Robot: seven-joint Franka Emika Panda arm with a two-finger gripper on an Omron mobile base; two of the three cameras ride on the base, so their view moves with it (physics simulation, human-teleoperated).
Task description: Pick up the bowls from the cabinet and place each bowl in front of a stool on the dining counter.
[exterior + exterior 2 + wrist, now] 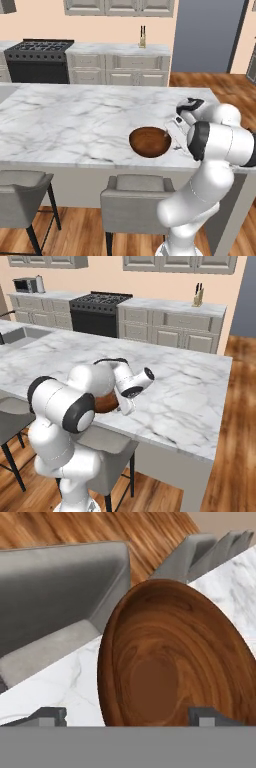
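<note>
Left base view: I see a reddish-brown wooden bowl [150, 141] on the dining counter [75, 120] near its front edge, above a grey stool [134, 200], a second stool [22, 192] further left. The gripper [172, 134] is at the bowl's right rim, fingers straddling it, probably; grip state I cannot tell. Right base view: arm hides most of the bowl [105, 403]. Hand view: bowl interior [170, 662], fingertips [205, 716] apart.
</note>
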